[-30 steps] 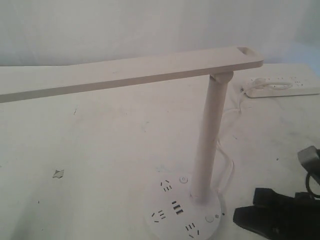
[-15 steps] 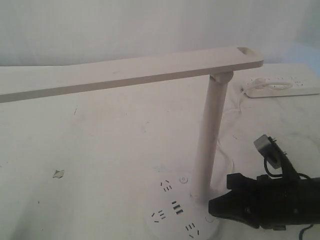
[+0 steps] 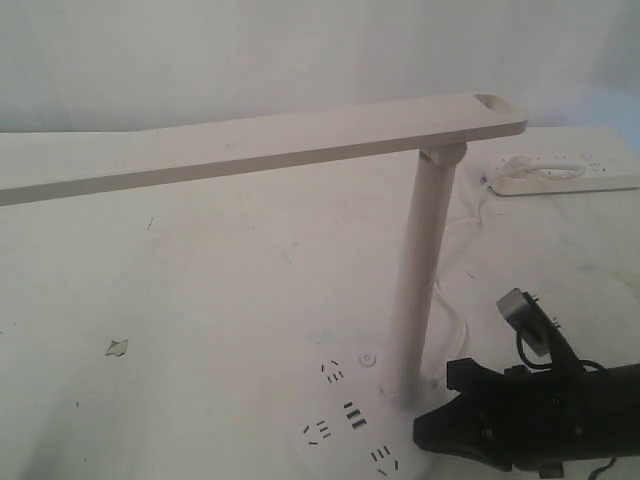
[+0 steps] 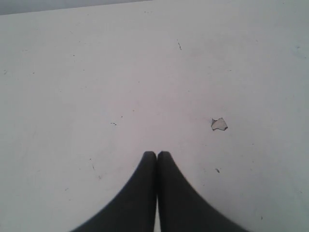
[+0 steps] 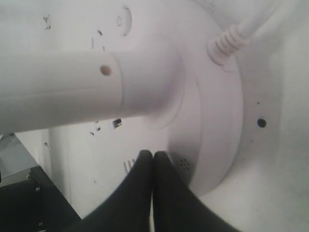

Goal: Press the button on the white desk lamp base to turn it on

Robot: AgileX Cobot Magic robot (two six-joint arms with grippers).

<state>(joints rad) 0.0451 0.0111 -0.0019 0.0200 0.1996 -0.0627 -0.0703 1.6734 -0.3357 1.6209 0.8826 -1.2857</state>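
Now, lamp (image 3: 260,145): upright on table (image 3: 200,300), bar head reaching to the left of the exterior view.
Base (image 3: 335,400): at the near edge of the exterior view, sockets and USB ports facing up.
Right gripper (image 3: 420,434): low over the base's right side, just beside the post (image 3: 420,270).
Right fingers (image 5: 142,169): pressed together, nothing between them; can't tell if the tips touch the base.
Button: hidden under those tips; its grey dotted mark (image 5: 183,163) shows just beside them.
Other button (image 3: 367,358): on the base's far side, apart from the gripper.
Left gripper (image 4: 157,154): fingers closed tight, empty, over the table near a small chip (image 4: 218,124).
Power strip (image 3: 570,172): far right, well apart.
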